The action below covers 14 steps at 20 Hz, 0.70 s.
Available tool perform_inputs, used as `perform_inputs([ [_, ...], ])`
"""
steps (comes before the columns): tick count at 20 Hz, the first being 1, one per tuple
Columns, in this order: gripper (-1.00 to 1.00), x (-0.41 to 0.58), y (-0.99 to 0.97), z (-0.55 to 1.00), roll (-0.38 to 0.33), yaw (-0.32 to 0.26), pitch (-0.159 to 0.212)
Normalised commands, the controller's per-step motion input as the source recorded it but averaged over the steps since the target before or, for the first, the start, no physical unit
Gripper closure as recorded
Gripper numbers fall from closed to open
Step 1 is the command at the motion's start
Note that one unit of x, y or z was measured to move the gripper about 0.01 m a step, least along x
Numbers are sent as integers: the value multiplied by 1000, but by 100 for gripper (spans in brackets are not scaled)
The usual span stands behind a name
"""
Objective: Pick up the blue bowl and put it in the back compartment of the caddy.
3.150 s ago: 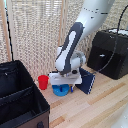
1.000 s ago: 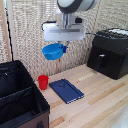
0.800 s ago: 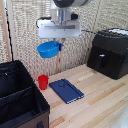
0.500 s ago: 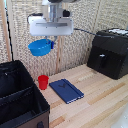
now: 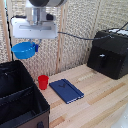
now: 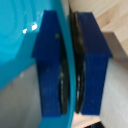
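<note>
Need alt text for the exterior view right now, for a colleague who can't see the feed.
The gripper holds the blue bowl in the air above the open black caddy. A red cup and a navy book sit on the wooden table.

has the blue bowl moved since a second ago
Yes. The blue bowl, held in the hand, has shifted toward the exterior view's left, away from the red cup and over the caddy.

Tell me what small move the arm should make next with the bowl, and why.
Probably carry it a little further toward the exterior view's left, then lower it. The gripper is clamped on the rim of the blue bowl, held high in the air. The bowl hangs about above the caddy, whose compartments sit open below, so it likely needs centring over the back one before descending.
</note>
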Motion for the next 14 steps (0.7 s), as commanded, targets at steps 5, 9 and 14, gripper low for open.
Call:
perform_inputs([
  [5, 100, 154, 955, 25, -4, 2, 5],
  [9, 100, -174, 582, -391, -2, 89, 33],
  [14, -100, -48, 194, -369, 4, 13, 70],
])
